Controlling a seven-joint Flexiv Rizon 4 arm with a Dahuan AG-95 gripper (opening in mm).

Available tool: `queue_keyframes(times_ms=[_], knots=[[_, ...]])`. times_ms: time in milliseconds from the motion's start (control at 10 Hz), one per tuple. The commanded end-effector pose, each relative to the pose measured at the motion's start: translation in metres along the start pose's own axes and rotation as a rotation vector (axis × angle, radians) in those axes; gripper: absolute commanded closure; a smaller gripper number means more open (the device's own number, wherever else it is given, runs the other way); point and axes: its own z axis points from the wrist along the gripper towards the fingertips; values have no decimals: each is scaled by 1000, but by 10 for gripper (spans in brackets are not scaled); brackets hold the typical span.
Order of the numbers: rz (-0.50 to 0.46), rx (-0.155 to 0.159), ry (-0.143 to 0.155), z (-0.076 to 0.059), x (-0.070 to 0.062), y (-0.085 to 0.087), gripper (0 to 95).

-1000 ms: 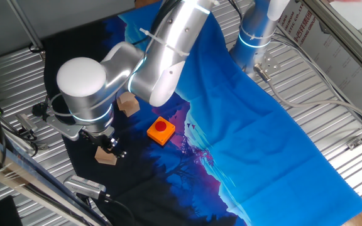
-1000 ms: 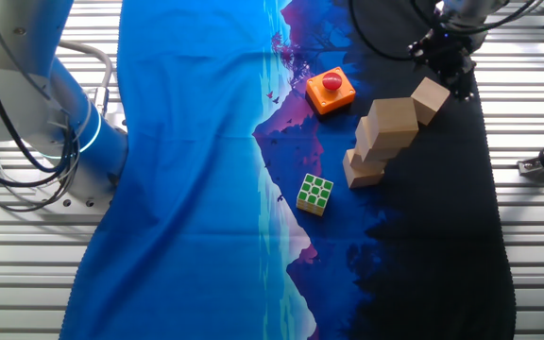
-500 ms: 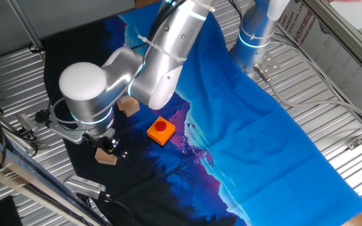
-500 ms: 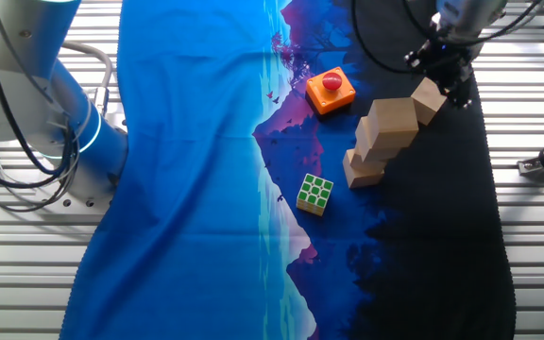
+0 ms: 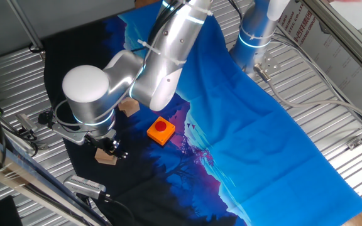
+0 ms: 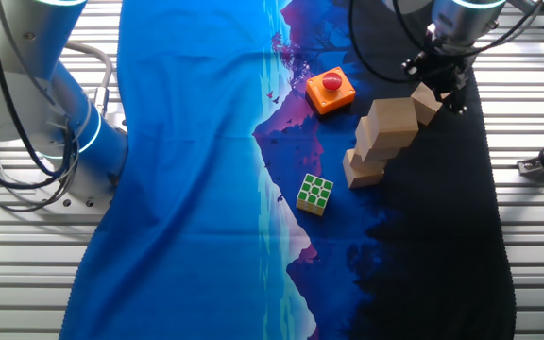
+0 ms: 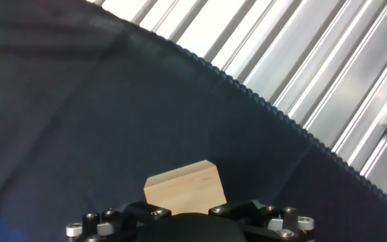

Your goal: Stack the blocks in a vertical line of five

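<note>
Black fingers of the arm hang just over a lone tan block on the dark part of the cloth; they are spread, not pinched on it. From the other fixed view the fingers reach the block's upper edge. That block lies near the cloth's edge, close to the ribbed metal table.

Just beside it stands a stepped pile of blocks: a larger-looking cube on top, another below it, a third at the base toward the blue side. Three blocks can be counted in the pile. In the first fixed view one block peeks out by the arm's elbow.

Near the pile sits an orange square with a red button, and farther onto the cloth a green-and-white puzzle cube. A blue and black printed cloth covers the table.
</note>
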Motion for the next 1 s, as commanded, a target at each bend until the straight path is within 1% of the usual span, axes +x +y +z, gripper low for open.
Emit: queue_keyframes(times_ms=[100,400,600,700,800,900,1000], knots=[[17,4,1,-2,0,0,950],[25,7,8,-4,-2,0,950],[47,-12,27,-6,-3,1,950],[73,1,28,-12,-5,1,950],[92,17,42,-20,-6,1,950],[102,40,60,-28,-8,1,950],[117,51,66,-39,-9,2,950]])
